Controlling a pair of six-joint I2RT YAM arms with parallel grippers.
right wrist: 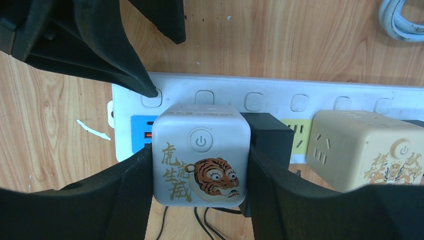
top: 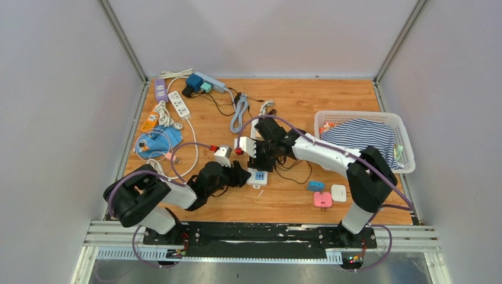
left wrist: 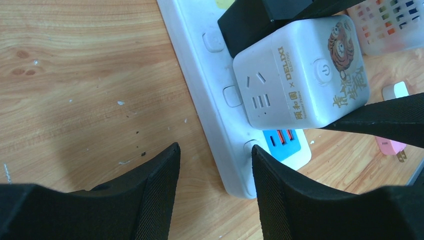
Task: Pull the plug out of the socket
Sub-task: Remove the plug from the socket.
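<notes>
the white tiger-print cube plug (right wrist: 200,150) sits seated in the white power strip (right wrist: 320,95) near the middle of the counter (top: 331,106), at the strip's end closest to the near edge, with a black plug (right wrist: 270,132) touching its far side. the right pincer (right wrist: 200,170) is clamped on the cube's two side faces, fingers flat against it. the left pincer (left wrist: 215,155) stands half spread and holds nothing, one fingertip (left wrist: 270,170) pressing on the strip's near end, the other over bare wood just beside it.
</notes>
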